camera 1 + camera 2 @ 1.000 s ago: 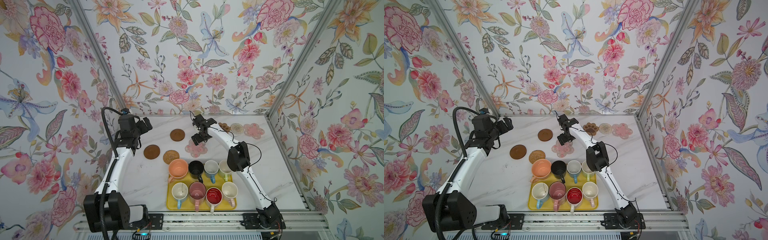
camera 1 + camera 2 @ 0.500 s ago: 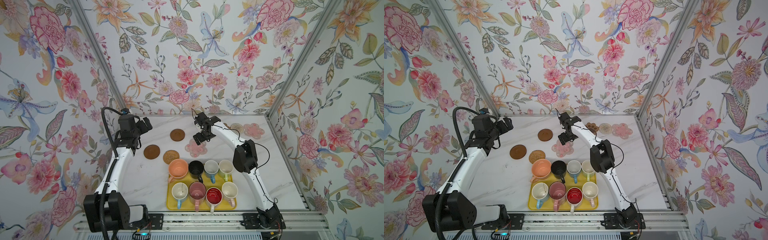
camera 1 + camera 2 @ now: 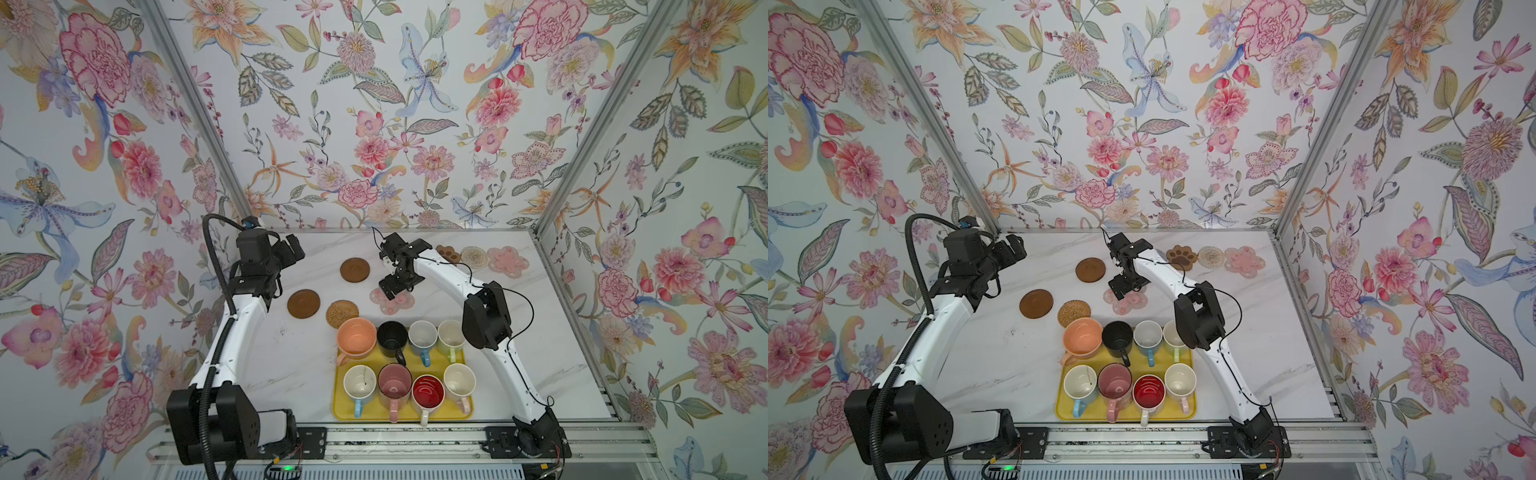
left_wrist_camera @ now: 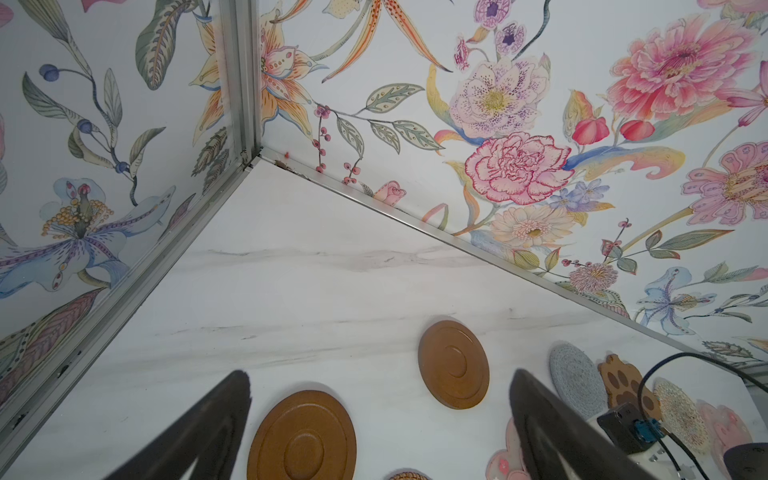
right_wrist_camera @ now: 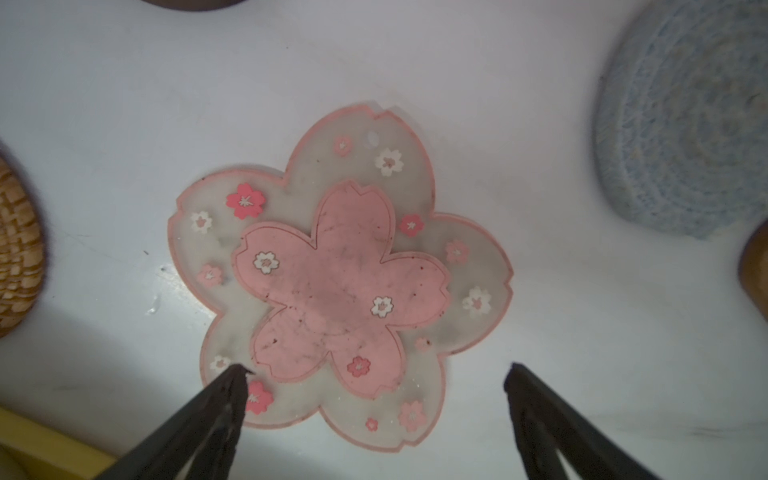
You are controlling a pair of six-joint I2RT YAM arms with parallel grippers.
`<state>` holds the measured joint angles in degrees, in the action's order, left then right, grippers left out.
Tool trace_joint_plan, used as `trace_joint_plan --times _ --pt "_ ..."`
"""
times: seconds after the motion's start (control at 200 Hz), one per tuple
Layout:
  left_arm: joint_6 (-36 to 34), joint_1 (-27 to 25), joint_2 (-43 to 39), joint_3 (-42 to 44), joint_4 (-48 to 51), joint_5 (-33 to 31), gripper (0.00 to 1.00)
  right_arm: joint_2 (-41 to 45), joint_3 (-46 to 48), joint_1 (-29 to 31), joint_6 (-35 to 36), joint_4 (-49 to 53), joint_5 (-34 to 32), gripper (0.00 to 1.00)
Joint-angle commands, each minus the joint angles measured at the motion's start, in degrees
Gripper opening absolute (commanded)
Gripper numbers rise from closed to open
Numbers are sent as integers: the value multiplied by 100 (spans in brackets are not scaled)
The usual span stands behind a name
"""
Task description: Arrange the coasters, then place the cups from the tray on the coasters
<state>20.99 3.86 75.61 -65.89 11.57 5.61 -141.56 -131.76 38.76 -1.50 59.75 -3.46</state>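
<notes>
- Eight mugs (image 3: 394, 384) are sitting upright on the yellow tray (image 3: 409, 415), at lower centre in both top views.
- Just above the tray in frame, the right gripper (image 5: 376, 370) is hanging over a pink flower coaster (image 5: 340, 282). Its jaws are standing wide apart and gripping nothing; contact cannot be told.
- At centre left, the left gripper (image 4: 380, 374) is hovering, spread and empty.
- To its right, the upper dark brown disc (image 3: 355, 269), lower dark brown disc (image 3: 304, 304) and rattan coaster (image 3: 342, 314) are lying apart.
- Right of centre, the paw coaster (image 3: 1181, 256), clear round coaster (image 3: 1211, 256) and second flower coaster (image 3: 1244, 262) are lying in a row.
- A grey round coaster (image 4: 575, 380) is lying just beside the paw coaster.
</notes>
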Motion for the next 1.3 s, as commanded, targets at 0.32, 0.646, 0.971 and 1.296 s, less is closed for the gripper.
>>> trace_joint_plan --times 0.32,0.646,0.971,1.296 --pt "-26 62 -187 6 53 11 99 -571 -290 -9 -7 72 -10 98" --pt "-15 62 -179 -7 46 28 99 -1093 -1014 -100 -113 137 -281 98" --pt "46 62 -213 3 59 80 99 -1756 -2331 -276 -319 81 -216 98" --pt "97 62 -274 -12 98 106 99 -1073 -2167 -532 -503 -90 -30 98"
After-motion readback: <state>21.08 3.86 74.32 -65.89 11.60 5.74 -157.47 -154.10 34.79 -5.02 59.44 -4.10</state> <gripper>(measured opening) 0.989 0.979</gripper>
